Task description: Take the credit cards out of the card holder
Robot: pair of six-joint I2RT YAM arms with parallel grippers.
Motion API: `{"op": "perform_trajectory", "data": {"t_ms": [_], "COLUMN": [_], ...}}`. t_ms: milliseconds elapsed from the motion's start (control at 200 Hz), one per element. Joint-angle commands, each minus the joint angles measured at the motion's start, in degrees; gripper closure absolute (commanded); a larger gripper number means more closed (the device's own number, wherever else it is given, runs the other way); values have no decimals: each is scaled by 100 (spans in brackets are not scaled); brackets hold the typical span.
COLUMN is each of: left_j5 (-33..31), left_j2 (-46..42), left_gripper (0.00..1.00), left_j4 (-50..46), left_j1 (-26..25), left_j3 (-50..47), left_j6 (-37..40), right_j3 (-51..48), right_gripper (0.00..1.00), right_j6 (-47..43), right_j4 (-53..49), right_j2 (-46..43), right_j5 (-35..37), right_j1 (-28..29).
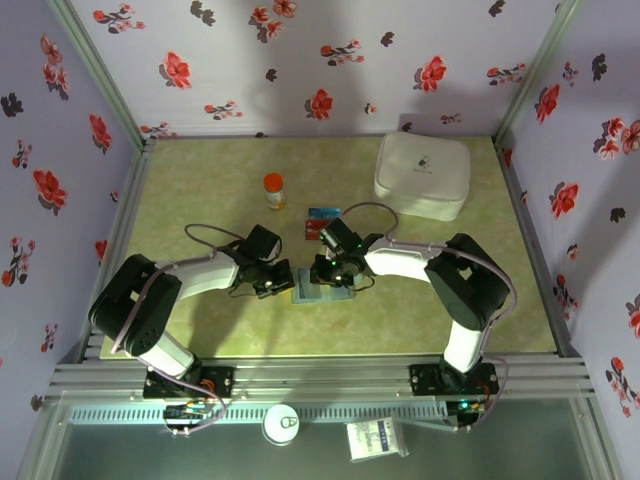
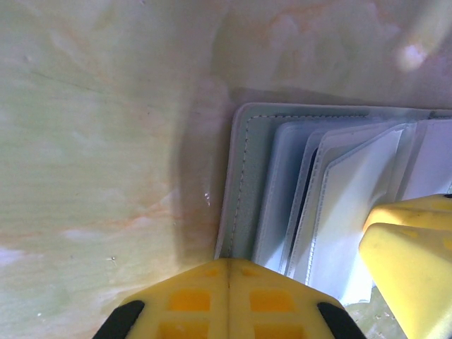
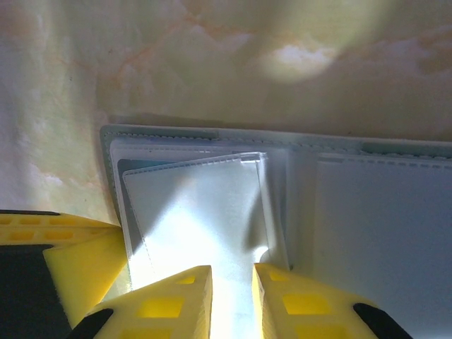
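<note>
From above, the card holder [image 1: 318, 292] lies open on the bench [image 1: 200, 200] between the two arms, with the left gripper [image 1: 277, 282] at its left edge and the right gripper [image 1: 335, 278] over its middle. Two credit cards [image 1: 318, 221], one blue and one red, lie on the bench just behind it. In the left wrist view, the left gripper [image 2: 227, 293] has its jaws pressed together at the near edge of the holder's stitched cover [image 2: 244, 176], apparently pinning it flat. That hold looks worth keeping firm, so the booklet does not slide or fold when a card is pulled. In the right wrist view, the right gripper [image 3: 232, 296] stands with its jaws narrowly apart over a clear sleeve [image 3: 198, 212] that lifts off the stack. The sleeve runs under the gap, but I cannot tell whether the jaws pinch it or only rest on it, nor whether a card sits inside. To do this step well, the jaws should catch a card's edge rather than the limp sleeve. The pull should then go straight out along the pocket's opening, slowly, away from the pinned side.
</note>
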Motion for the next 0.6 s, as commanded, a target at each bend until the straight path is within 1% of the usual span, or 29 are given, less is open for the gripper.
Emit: {"op": "perform_trajectory", "data": {"t_ms": [0, 190, 400, 550, 595], "left_j5": [-114, -117, -294, -232, -199], "left_j2": [-39, -73, -464, -580, -584], "left_gripper": [100, 100, 100, 100, 98], "left_j4": [-251, -242, -329, -360, -324], "left_j1": [59, 59, 52, 52, 41], "left_j3": [103, 137, 177, 280, 313], "left_j6": [146, 107, 67, -35, -80], "right_j3": [-149, -366, -719, -883, -934], "right_gripper": [77, 77, 78, 78, 78], "right_j6": [20, 77, 253, 358, 389], "right_j4": [134, 416, 965, 1257, 1343], "right_j2": [-190, -294, -394, -426, -430], "right_j5": [-14, -181, -467, -610, -656], "right_j1": [-66, -178, -366, -451, -470]}}
